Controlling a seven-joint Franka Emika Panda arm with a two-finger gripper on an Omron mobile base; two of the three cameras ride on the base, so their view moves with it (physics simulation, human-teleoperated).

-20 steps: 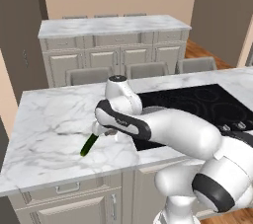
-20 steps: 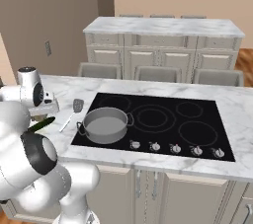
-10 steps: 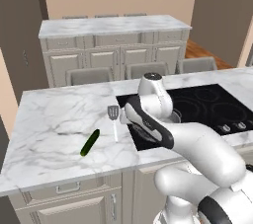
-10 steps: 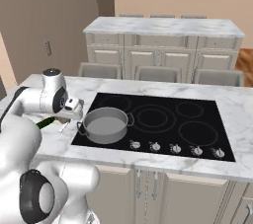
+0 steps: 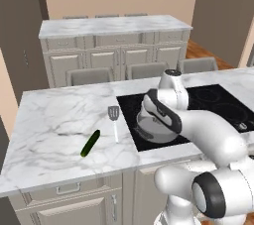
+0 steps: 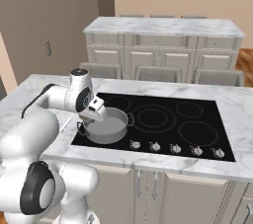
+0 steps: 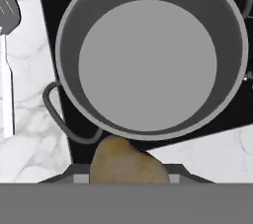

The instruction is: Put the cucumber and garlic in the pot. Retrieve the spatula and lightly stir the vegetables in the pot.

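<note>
Garlic [image 7: 127, 163], tan rounded lump, sits at 6 o'clock in hand view, pinched in the closed-in gripper [image 7: 128, 174] at the fingers; pot [image 7: 148, 1] directly beyond at 12, bare grey inside; spatula [image 5: 114, 119] and cucumber [image 5: 90, 143] on counter [image 5: 54, 125] toward 9

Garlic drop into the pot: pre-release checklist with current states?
1. Garlic in the gripper: ok, the tan lump sits right at the fingertips in the hand view.
2. Gripper above the pot: ok, the hand view looks straight down into it, though the garlic lines up with the near rim, not the centre.
3. Pot interior free: ok, bare grey bottom, nothing inside.
4. Pot seated on the cooktop: ok, it stands on the front left burner.
5. Cucumber and spatula out of the way: ok, both lie on the counter left of the cooktop.
6. Height above the rim: cannot tell.
</note>
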